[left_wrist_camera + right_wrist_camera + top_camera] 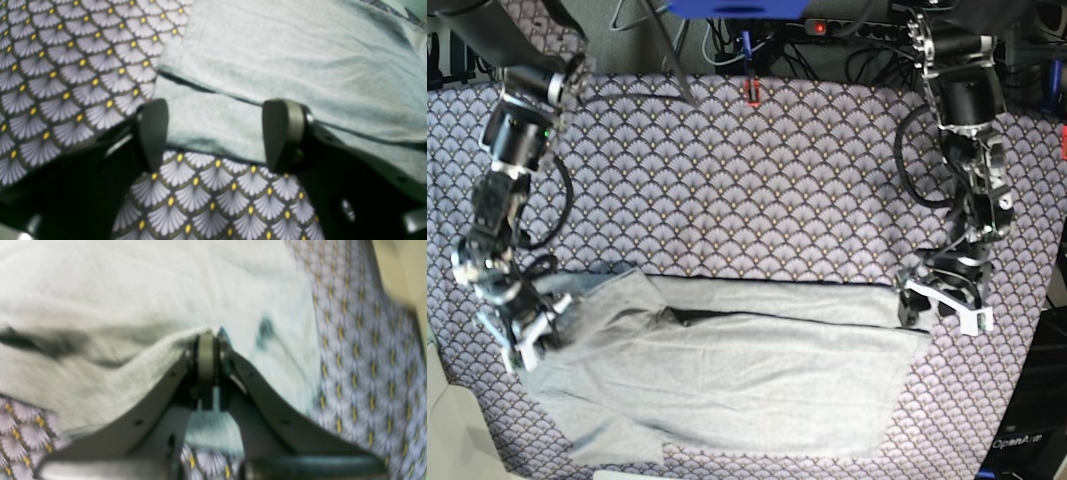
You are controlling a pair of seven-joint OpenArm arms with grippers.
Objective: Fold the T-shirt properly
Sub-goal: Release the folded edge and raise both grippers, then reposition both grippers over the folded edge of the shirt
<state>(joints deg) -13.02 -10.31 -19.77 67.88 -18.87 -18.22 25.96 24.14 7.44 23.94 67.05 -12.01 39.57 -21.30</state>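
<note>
The light grey T-shirt [747, 370] lies partly folded across the near half of the table, a fold line running along its far side. At its left end in the base view, my right gripper [527, 345] is shut on a pinched ridge of the T-shirt [133, 280]. The right wrist view shows that gripper [207, 336] with its jaws together and the fabric lifted up to the tips. My left gripper [932, 300] is at the shirt's right end. It stands open [217, 133], its fingers [151, 133] straddling the edge of the T-shirt [283, 50] without closing on it.
A purple-grey scallop-patterned cloth [757, 200] covers the whole table. Cables and a power strip [817, 27] run along the far edge, with a red clip [750, 92] on the cloth's border. A pale box corner [447, 430] sits at the near left.
</note>
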